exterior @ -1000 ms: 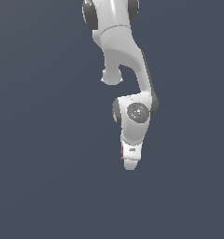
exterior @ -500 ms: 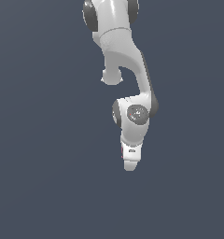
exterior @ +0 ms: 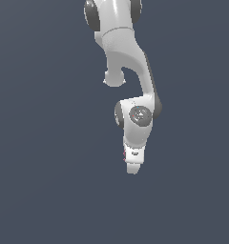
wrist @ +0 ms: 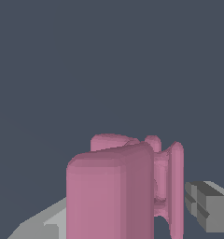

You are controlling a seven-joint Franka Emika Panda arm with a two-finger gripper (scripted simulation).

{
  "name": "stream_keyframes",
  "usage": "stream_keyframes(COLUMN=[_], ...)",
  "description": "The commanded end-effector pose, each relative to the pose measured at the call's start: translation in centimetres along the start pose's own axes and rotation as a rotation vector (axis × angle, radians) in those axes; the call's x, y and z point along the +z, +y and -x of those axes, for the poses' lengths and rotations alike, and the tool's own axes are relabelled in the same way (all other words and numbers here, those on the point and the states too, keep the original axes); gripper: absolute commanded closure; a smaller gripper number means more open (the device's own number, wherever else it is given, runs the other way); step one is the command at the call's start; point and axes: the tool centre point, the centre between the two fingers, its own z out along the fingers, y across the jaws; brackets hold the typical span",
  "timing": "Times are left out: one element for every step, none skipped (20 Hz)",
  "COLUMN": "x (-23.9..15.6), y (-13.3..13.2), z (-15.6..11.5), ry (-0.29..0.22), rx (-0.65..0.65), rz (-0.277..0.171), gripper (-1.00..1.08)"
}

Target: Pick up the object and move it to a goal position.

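One small pink object (wrist: pixel 118 186) sits right between the fingers (wrist: pixel 208 205) of the white hand (exterior: pixel 133 164) — blocky, smooth, rounded at the edges, a flange on one side — and the hand looks closed on it, only a pink sliver showing from outside.

The small pink blocky object (wrist: pixel 115 191) looks like smooth matt plastic; the white arm (exterior: pixel 128 57) has a smooth, slightly glossy shell.

I see soft, even light with no glare. The pictures look a bit blurry, and the background is flat dark grey.
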Motion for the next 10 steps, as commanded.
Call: stream_keyframes(x=[-0.5,-0.8,-1.1,-1.5,-1.9,-2.4,-2.9,-3.5,-4.1,-4.8], y=[-0.1,-0.2,-0.3,-0.5,-0.6,-0.8,-1.0,-1.2,-1.4,-1.6], z=[0.2,0.2,0.3,0.5,0.6,0.7,0.9,1.1,1.2,1.5], ry=[0.0,0.0,0.0,-0.001,-0.001,-0.001,-0.001,-0.001,-0.001,-0.001], rx=[0.0,0.0,0.0,0.0,0.0,0.0,0.0,0.0,0.0,0.0], rz=[0.001,0.001,0.001,0.001,0.001,0.001,0.001,0.001,0.001,0.001], gripper=[1.08,1.08,1.08,1.08,1.08,1.08,1.08,1.08,1.08,1.08])
